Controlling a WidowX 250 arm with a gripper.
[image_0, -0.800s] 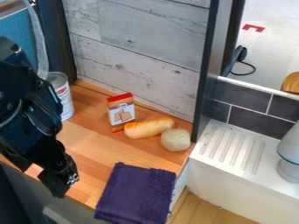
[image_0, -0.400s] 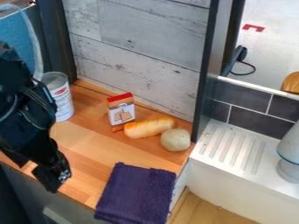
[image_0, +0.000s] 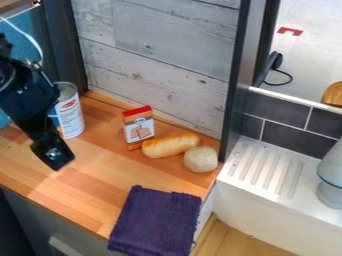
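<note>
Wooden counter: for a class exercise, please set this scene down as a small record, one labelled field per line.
Surface: wooden counter
Gripper: black gripper, over the counter, at picture left
Nearest to gripper: white can, upright
Near wall: red-topped box, upright
Beside box: bread loaf, lying flat
At loaf's right end: pale round item
Near edge: dark purple cloth
Right of counter: white ribbed ledge

Glossy black robot arm, chunky angular links — silver screws, thin pale cable above
</note>
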